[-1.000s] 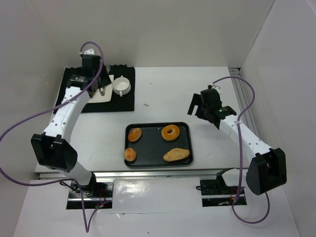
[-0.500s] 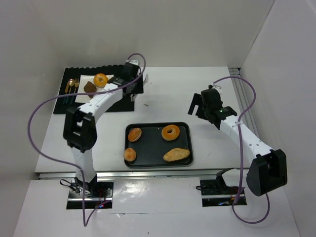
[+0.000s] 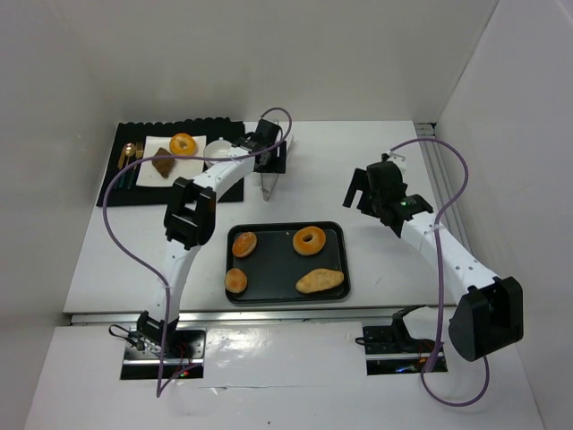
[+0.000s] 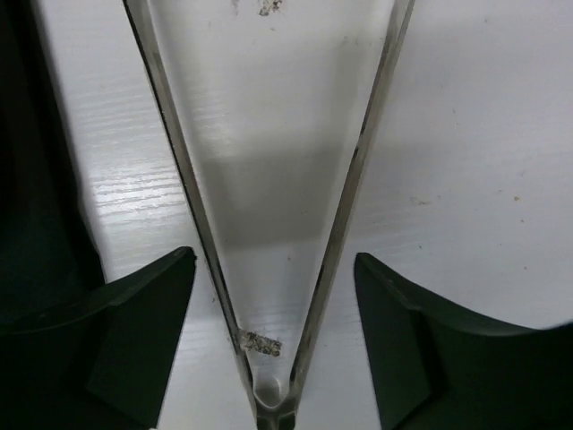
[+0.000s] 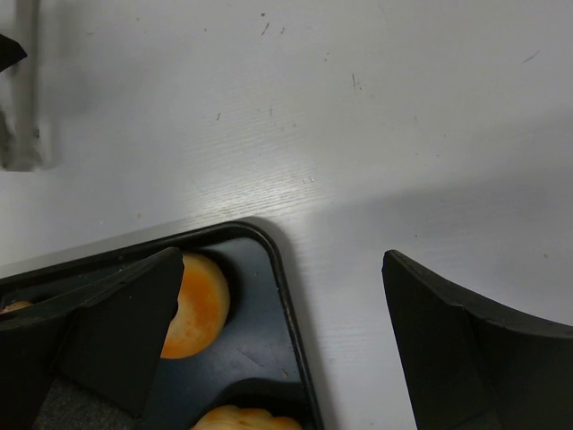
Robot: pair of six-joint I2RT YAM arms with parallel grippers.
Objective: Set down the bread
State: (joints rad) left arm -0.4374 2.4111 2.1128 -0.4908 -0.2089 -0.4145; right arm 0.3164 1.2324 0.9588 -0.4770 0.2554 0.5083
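Bread (image 3: 183,143) lies uncovered now that the left claw (image 4: 273,260) has swung right, spread open astride the tongs (image 4: 271,408); right claw (image 5: 283,260) open.

Robot test cell, laboratory type.
Plain white walls (image 3: 358,54) box in a white table (image 3: 304,170) mid-frame; a metal mounting rail (image 3: 286,315) runs along the bottom edge.

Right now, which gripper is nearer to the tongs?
Left. The left gripper sits astride the tongs, near their hinge; the right gripper hovers apart, near the far right corner of the tray.
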